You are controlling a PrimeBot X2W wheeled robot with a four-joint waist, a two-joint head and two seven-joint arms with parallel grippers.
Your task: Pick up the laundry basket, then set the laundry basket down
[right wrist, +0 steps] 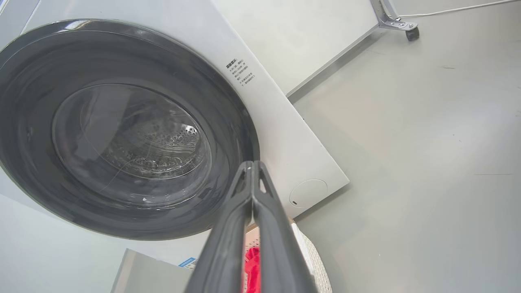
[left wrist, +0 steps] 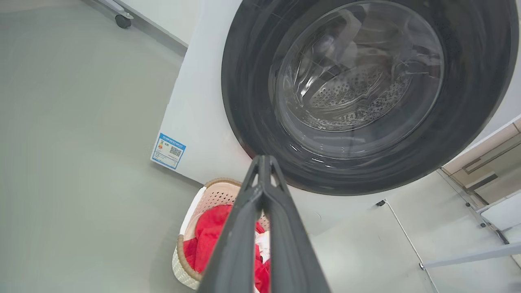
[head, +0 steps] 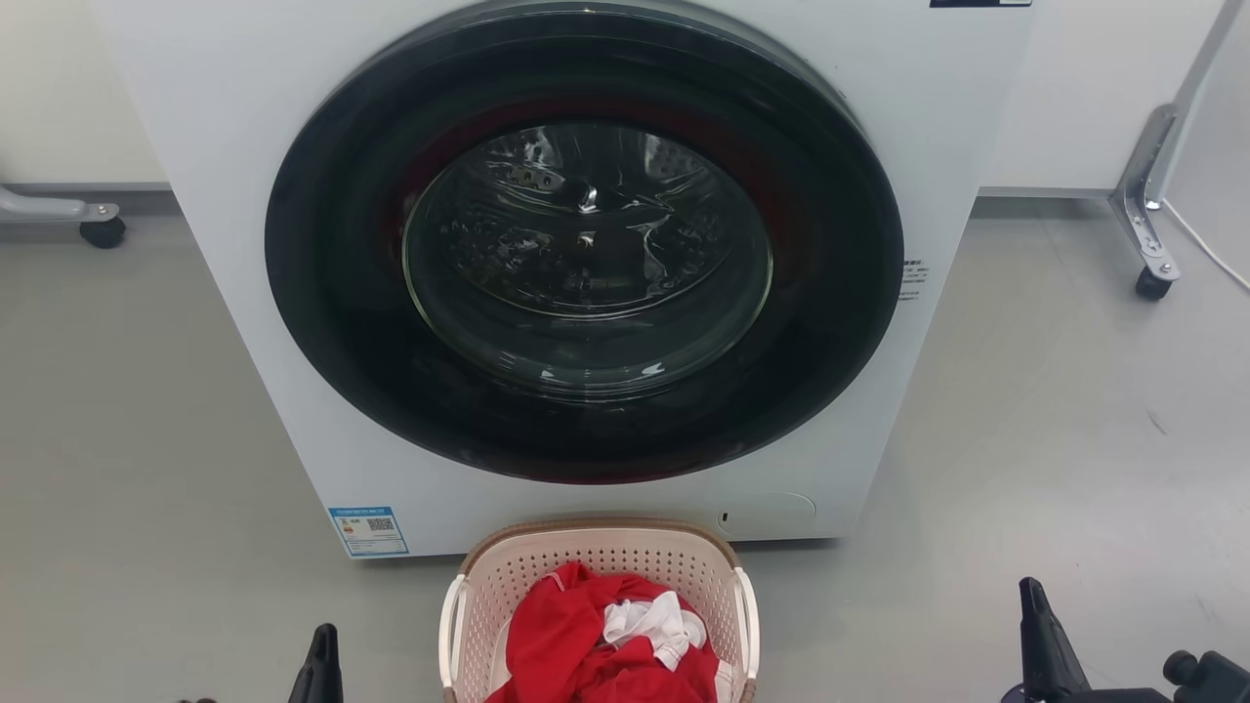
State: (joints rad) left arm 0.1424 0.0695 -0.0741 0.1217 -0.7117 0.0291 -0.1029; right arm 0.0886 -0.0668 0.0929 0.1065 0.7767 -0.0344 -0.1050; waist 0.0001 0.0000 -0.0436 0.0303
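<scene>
Head view: grey floor; washing machine

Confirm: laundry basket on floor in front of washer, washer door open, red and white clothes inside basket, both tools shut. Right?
Wrong on the door: the head view shows the washer door shut. The rest stands: laundry basket on the floor in front of the washer, red and white clothes inside, left tool and right tool shut.

Head looks down, all views share washer
</scene>
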